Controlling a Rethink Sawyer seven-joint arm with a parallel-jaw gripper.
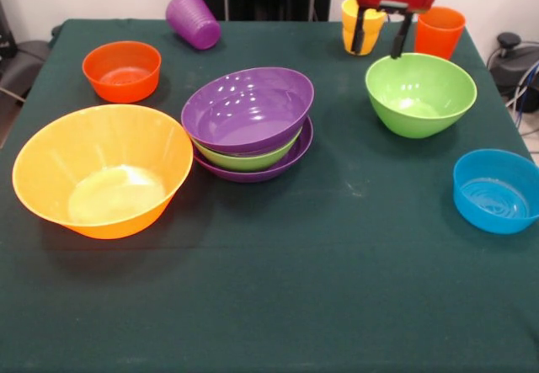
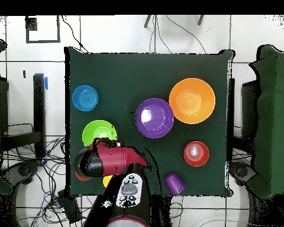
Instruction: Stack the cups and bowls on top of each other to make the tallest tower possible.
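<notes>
The tower (image 1: 248, 120) stands mid-table: a purple bowl tilted on a green bowl on a second purple bowl; it also shows in the overhead view (image 2: 154, 117). My gripper (image 1: 381, 43) is open and empty, just above the far rim of a single green bowl (image 1: 421, 95). One finger (image 1: 362, 32) hangs in front of the stacked yellow-orange cups (image 1: 358, 21). An orange-red cup (image 1: 440, 32) stands upright to their right. The ribbed purple cup (image 1: 194, 19) lies on its side at the far edge. In the overhead view the red arm head (image 2: 100, 159) hides the fingers.
The very large yellow-orange bowl (image 1: 101, 171) sits at the left, with the small red-orange bowl (image 1: 122, 70) behind it. The small blue bowl (image 1: 497, 189) sits near the right edge. The dark green tablecloth (image 1: 295, 306) covers the table.
</notes>
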